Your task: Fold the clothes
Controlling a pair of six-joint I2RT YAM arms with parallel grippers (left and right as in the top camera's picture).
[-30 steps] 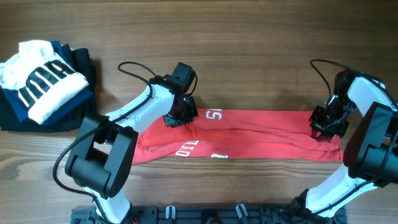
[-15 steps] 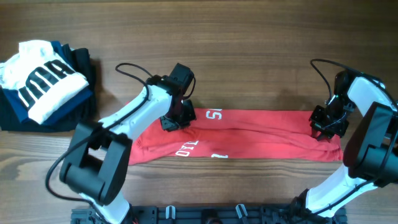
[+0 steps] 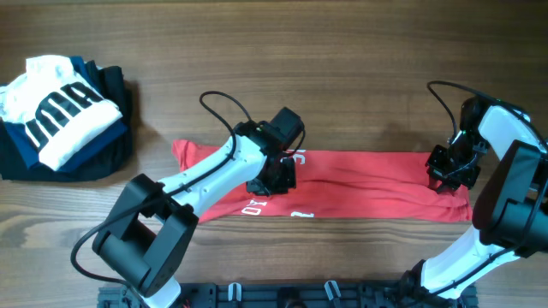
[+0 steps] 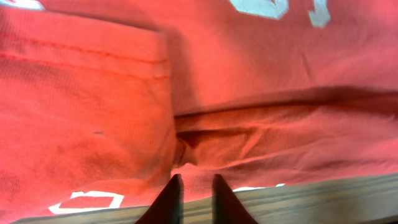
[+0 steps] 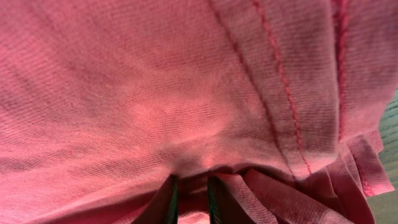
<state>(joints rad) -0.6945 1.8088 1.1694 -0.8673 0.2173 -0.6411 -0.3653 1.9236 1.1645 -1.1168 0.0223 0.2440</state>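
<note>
A red shirt with white lettering lies in a long strip across the front of the wooden table. My left gripper is over the shirt's left part, near the lettering. In the left wrist view its fingers are nearly together at a puckered fold of the red shirt, just above the shirt's edge. My right gripper is at the shirt's right end. In the right wrist view its fingers are pinched into bunched red shirt.
A pile of folded clothes, white with black stripes on top of dark navy, sits at the far left. The table's front edge runs near the bottom of the overhead view. A black rail lies along the bottom.
My left gripper has moved right and slightly toward the front, staying over the shirt's left part. A red corner now shows at the far left. The right arm has not moved.
</note>
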